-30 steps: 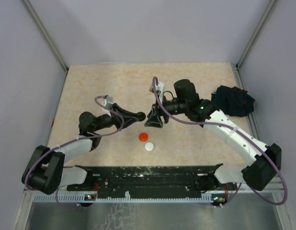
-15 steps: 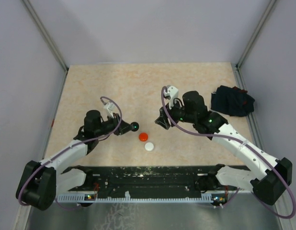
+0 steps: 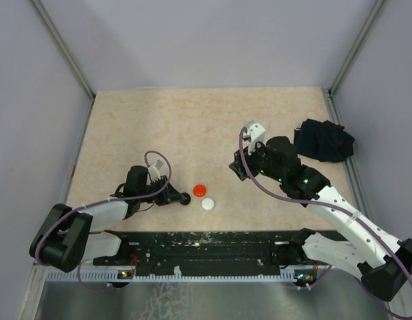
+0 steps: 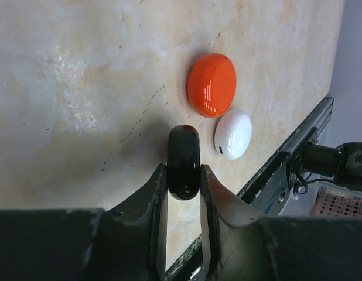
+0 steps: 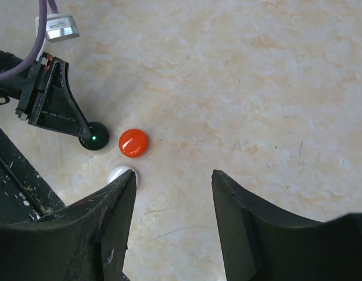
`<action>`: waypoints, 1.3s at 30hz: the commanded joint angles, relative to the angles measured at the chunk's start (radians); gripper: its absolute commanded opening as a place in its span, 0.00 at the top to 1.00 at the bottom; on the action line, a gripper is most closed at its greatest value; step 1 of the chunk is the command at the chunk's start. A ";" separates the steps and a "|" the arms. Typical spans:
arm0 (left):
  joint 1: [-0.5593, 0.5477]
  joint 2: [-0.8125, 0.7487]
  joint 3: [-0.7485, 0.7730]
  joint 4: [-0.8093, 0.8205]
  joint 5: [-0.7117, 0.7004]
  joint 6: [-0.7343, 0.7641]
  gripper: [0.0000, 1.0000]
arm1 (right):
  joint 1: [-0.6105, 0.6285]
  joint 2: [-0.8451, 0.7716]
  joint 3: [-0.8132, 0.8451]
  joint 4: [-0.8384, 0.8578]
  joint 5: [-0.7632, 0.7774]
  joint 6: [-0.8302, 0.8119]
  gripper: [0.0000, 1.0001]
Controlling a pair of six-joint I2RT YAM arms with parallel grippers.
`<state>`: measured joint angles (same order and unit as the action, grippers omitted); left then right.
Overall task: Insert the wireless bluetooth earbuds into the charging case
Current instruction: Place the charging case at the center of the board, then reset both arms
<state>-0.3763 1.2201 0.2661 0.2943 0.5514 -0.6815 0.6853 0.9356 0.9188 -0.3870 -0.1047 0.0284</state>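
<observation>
My left gripper [image 3: 184, 198] [image 4: 183, 171] is shut on a round black charging case [image 4: 184, 159] [image 5: 94, 136], held on its edge low over the table; a green light shows on it. Whether it touches the table I cannot tell. Just beyond it lie a red-orange round case [image 3: 199, 190] [image 4: 211, 85] [image 5: 133, 143] and a white one [image 3: 207, 204] [image 4: 232, 134] [image 5: 118, 173]. All three cases look closed. My right gripper [image 3: 241, 168] [image 5: 172, 178] hangs open above the table, right of the cases, holding nothing. The earbuds are out of view.
A dark navy cloth bundle [image 3: 324, 140] lies at the right edge of the table. The black rail of the arm bases [image 3: 206, 247] runs along the near edge, close in front of the white case. Grey walls enclose the table.
My left arm has drawn back toward the near edge and lowered the black case beside the red one. My right arm has pulled away to the right.
</observation>
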 commanded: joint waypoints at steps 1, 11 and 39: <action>-0.025 0.058 0.007 0.066 0.016 -0.033 0.70 | 0.006 -0.037 -0.015 0.027 0.043 0.000 0.45; -0.083 0.115 0.080 -0.016 -0.060 -0.002 0.45 | 0.006 -0.064 -0.027 0.003 0.105 0.032 0.44; -0.086 -0.801 0.400 -0.747 -0.840 0.365 0.00 | -0.008 -0.453 -0.098 -0.174 0.624 0.180 0.14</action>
<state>-0.4667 0.5449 0.6754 -0.3828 -0.1932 -0.3988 0.6823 0.5732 0.8677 -0.6125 0.4274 0.1822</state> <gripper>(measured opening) 0.996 0.862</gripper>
